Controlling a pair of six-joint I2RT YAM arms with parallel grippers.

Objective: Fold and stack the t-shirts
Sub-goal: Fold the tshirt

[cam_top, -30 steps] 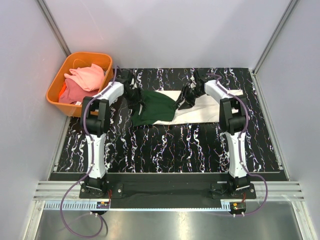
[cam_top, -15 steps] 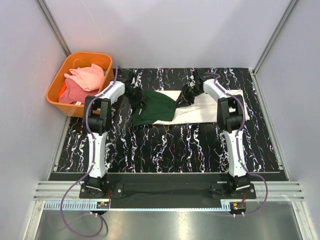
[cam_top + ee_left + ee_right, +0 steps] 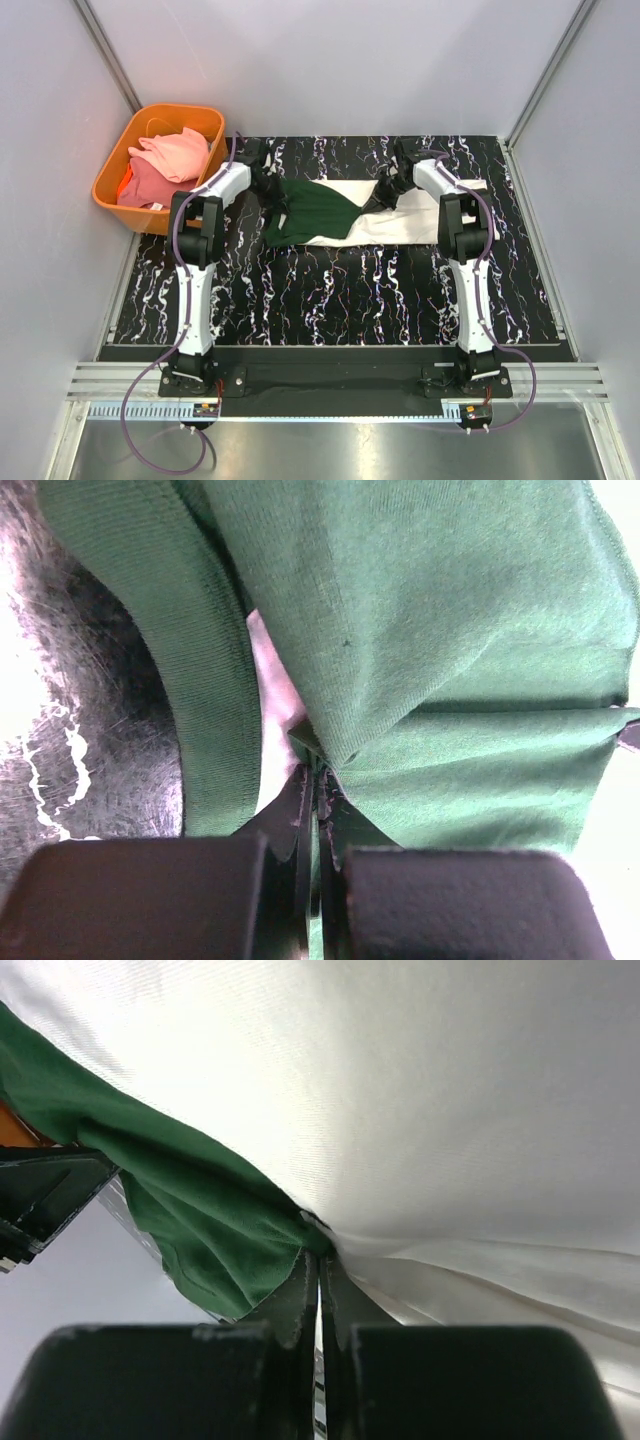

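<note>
On marbled worktop (image 3: 330, 290), cream tee (image 3: 410, 225), left hand (image 3: 315, 775) clamped on its green sleeve (image 3: 450, 630), right hand (image 3: 318, 1260) pinching the tip of its green part, pink tees (image 3: 170, 160) in bin (image 3: 108, 168).

No writing, label, brand or number can be read in any view. The tee (image 3: 315, 210) shows only plain green and cream cloth up close, and any print elsewhere is too small to tell.

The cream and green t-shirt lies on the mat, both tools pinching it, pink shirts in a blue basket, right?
Not blue: the top external view shows the pink shirts in an orange basket. The cream and green t-shirt is as said.
</note>
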